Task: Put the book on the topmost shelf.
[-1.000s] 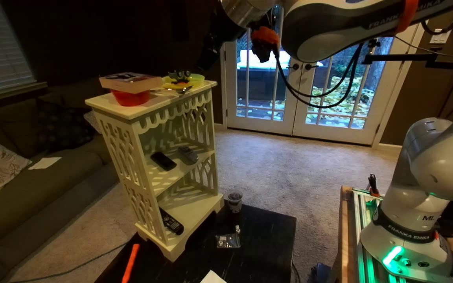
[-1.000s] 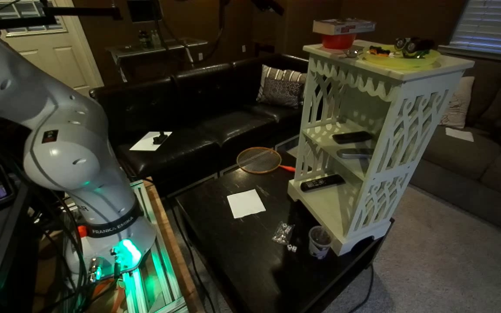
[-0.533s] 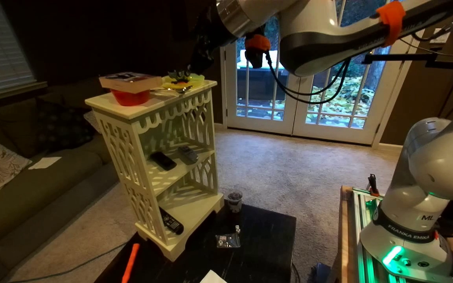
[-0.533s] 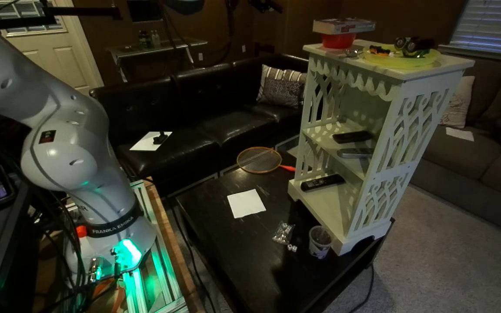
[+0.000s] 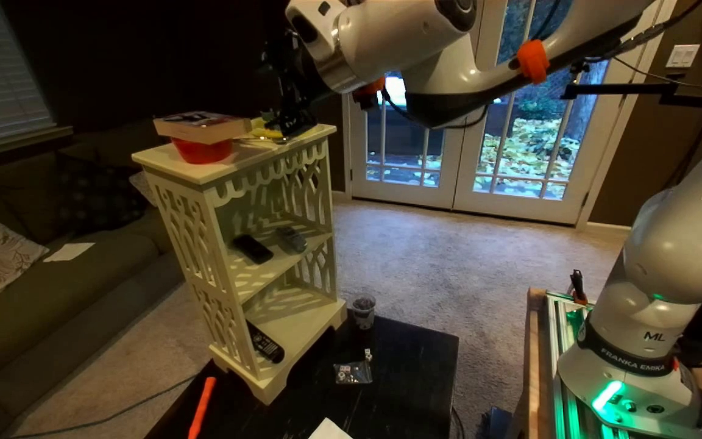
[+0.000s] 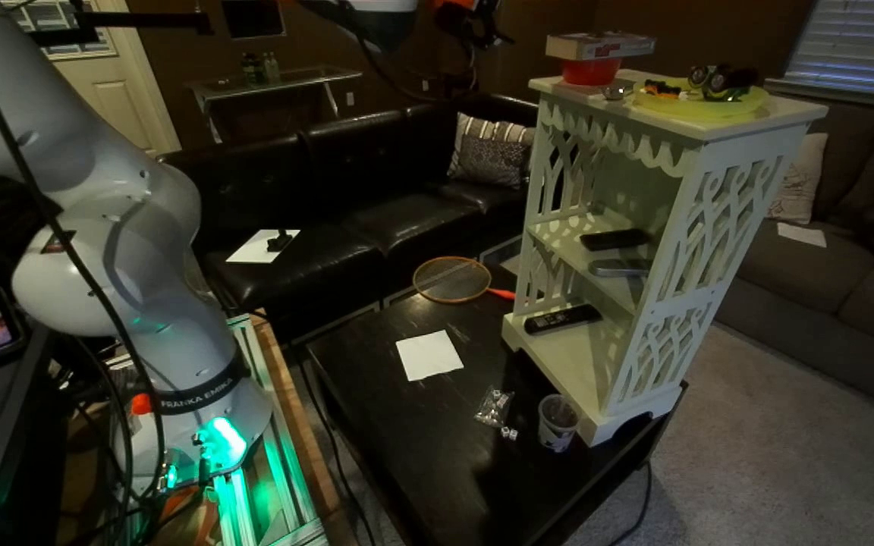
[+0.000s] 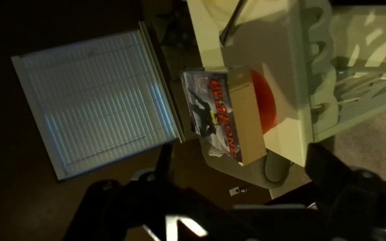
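Wrist view has the pincer [image 7: 240,152] spread wide and gripping nothing, the book [image 7: 224,115] ahead of it, apart, lying flat on the bowl [image 7: 265,103]. The pincer's gap seems turned to span the book's thickness, and the book's long axis, as far as foreshortening lets me judge, points away from the pincer; in an exterior view the top shelf [image 5: 259,273] lies below the pincer.

On the dark table [image 6: 407,428], a cup [image 6: 558,423] stands near a small clear bag [image 6: 494,407]; a white sheet [image 6: 429,355] lies apart from both. The black sofa [image 6: 353,161] holds 2 patterned cushions [image 6: 492,161], partly overlapping in view.
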Action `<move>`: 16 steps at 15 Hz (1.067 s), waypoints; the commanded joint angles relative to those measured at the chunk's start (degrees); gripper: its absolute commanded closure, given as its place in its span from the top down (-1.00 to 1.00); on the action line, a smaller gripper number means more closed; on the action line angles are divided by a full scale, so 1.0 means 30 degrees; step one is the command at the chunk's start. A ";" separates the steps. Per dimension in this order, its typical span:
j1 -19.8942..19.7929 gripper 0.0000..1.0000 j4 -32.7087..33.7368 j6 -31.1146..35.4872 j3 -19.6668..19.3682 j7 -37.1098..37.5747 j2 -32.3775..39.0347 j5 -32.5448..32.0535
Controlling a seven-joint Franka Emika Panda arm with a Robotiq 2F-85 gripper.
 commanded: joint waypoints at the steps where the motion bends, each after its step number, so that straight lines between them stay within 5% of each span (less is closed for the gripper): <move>1: -0.0447 1.00 0.0517 0.0082 0.0253 0.0270 0.0308 -0.1344; 5: -0.1016 1.00 0.1546 0.0105 0.0700 0.0577 0.0915 -0.2918; 12: -0.1246 1.00 0.3504 0.1582 0.0444 0.4989 0.3575 -1.0924; 16: -0.0795 1.00 0.4643 0.1329 0.0596 0.7067 0.5624 -1.3788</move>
